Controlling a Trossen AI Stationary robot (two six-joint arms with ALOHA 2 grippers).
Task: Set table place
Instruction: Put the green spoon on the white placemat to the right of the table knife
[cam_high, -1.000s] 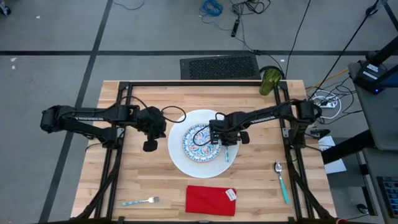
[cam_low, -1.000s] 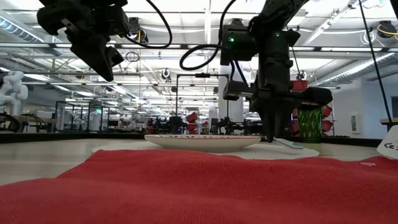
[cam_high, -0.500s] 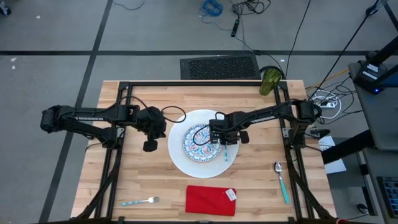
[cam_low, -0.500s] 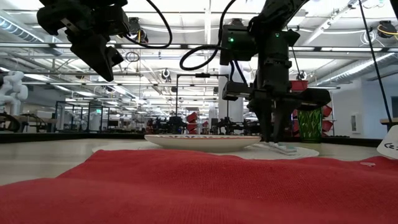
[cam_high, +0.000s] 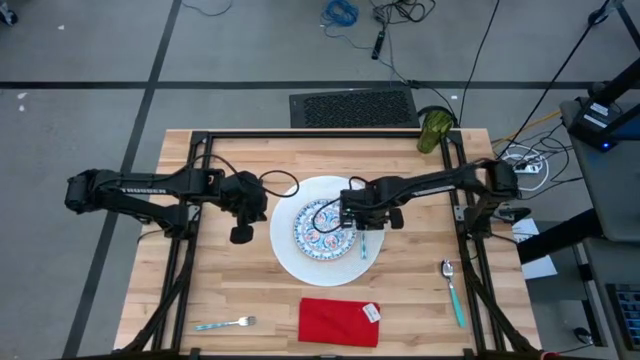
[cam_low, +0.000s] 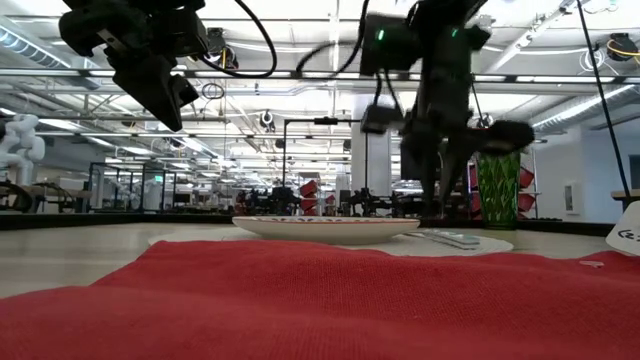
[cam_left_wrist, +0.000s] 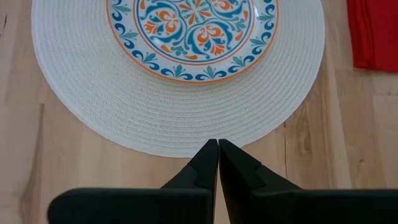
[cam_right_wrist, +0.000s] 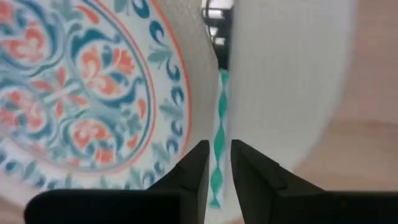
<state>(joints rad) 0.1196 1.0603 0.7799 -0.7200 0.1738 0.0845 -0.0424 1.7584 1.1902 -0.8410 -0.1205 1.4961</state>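
Note:
A big white round placemat (cam_high: 288, 250) lies mid-table with a small blue-patterned plate (cam_high: 320, 228) on it. A knife with a teal-patterned handle (cam_high: 365, 247) lies flat on the white placemat's right part, beside the small plate; it also shows in the low view (cam_low: 455, 238). My right gripper (cam_high: 363, 226) is open just above the knife; its fingers (cam_right_wrist: 196, 165) stand on either side of the handle (cam_right_wrist: 219, 155) without touching it. My left gripper (cam_high: 240, 235) is shut and empty, above the table left of the white placemat (cam_left_wrist: 93, 93).
A red napkin (cam_high: 338, 322) lies at the near edge, with a fork (cam_high: 225, 324) to its left. A teal-handled spoon (cam_high: 453, 290) lies at the near right. A green cup (cam_high: 436, 130) stands at the far right corner. Bare wood (cam_high: 240, 290) shows between them.
My right gripper has let go of the knife, which hung tilted and now lies flat on the white placemat's right part. The gripper has risen straight up. The knife has stayed where it was laid.

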